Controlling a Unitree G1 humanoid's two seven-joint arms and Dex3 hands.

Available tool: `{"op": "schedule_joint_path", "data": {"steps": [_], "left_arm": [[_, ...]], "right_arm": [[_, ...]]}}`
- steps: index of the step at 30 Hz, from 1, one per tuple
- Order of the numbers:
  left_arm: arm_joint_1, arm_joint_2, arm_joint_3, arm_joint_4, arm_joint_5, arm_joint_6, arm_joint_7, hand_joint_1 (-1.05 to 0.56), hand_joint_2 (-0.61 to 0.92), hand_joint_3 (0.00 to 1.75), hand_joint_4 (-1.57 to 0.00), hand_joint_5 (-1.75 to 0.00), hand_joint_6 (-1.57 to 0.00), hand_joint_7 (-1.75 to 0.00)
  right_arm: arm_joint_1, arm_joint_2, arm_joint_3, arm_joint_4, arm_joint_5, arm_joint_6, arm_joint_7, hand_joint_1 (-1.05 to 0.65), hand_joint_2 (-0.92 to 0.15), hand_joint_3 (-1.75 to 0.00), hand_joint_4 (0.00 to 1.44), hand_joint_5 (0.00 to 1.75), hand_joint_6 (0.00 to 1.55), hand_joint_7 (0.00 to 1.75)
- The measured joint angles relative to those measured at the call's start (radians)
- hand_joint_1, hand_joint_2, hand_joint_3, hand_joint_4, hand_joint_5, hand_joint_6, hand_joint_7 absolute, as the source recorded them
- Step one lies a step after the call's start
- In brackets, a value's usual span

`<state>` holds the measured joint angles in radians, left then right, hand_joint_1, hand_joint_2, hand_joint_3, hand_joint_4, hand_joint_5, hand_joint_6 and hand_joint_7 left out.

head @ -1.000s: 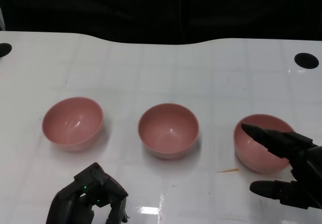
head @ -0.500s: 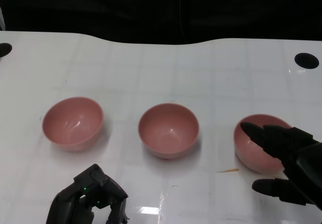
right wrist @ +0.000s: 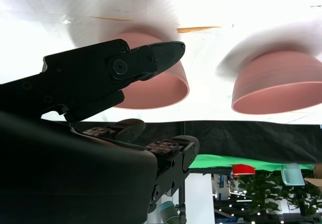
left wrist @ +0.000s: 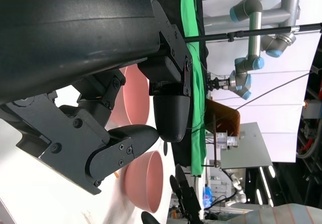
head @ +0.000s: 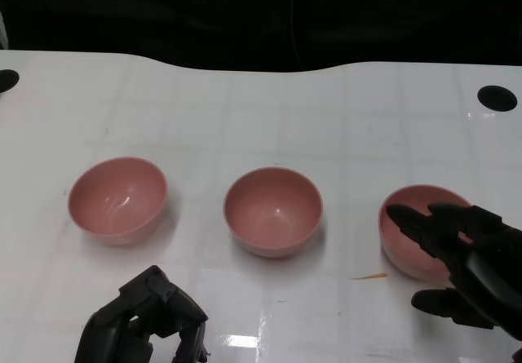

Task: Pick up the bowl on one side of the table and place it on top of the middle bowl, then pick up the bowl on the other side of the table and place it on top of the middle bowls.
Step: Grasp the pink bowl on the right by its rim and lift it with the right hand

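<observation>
R hand (head: 461, 269) shifted lower over last sec, fingers spread over right pink bowl (head: 408, 224) at frame lower right; nothing grasped yet. Bowl unmoved. Grasp judged imminent. L hand (head: 147, 318) curled, empty, lower left.

I count three pink bowls on the tabletop (head: 269, 110): the left bowl (head: 117, 198), the middle bowl (head: 273, 210) and the right bowl (head: 412, 224). Two robot hands are in my view, the left robot hand (head: 145, 322) and the right robot hand (head: 469, 265).
</observation>
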<state>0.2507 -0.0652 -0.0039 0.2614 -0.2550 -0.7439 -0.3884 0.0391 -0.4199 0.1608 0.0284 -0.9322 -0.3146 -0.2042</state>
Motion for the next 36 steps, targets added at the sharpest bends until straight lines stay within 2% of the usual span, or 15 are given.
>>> {"op": "schedule_joint_path", "data": {"steps": [13,21,33,36], "left_arm": [[0.001,-0.002,-0.003,0.000,-0.005,-0.001,0.000,-0.18,0.60,1.01,-0.87,-1.70,-0.85,-1.45],[0.002,-0.002,-0.007,-0.006,-0.017,-0.001,-0.001,-0.19,0.66,0.89,-0.86,-1.70,-0.85,-1.44],[0.002,-0.002,-0.009,-0.005,-0.035,-0.001,-0.009,-0.19,0.64,0.93,-0.86,-1.71,-0.84,-1.45],[0.002,-0.002,-0.009,-0.005,-0.035,-0.001,-0.009,-0.18,0.59,1.02,-0.86,-1.71,-0.84,-1.45]], "right_arm": [[-0.047,-0.022,0.074,0.072,-0.042,0.054,-0.046,-0.65,-0.92,-0.13,0.31,0.13,0.27,0.02],[-0.077,-0.023,0.111,0.120,-0.060,0.098,-0.066,-0.65,-0.92,-0.15,0.29,0.15,0.26,0.01],[-0.124,-0.023,0.159,0.209,-0.064,0.139,-0.102,-0.65,-0.92,-0.17,0.29,0.19,0.27,0.01],[-0.136,-0.023,0.177,0.224,-0.065,0.158,-0.102,-0.65,-0.92,-0.19,0.28,0.21,0.26,0.01]]}}
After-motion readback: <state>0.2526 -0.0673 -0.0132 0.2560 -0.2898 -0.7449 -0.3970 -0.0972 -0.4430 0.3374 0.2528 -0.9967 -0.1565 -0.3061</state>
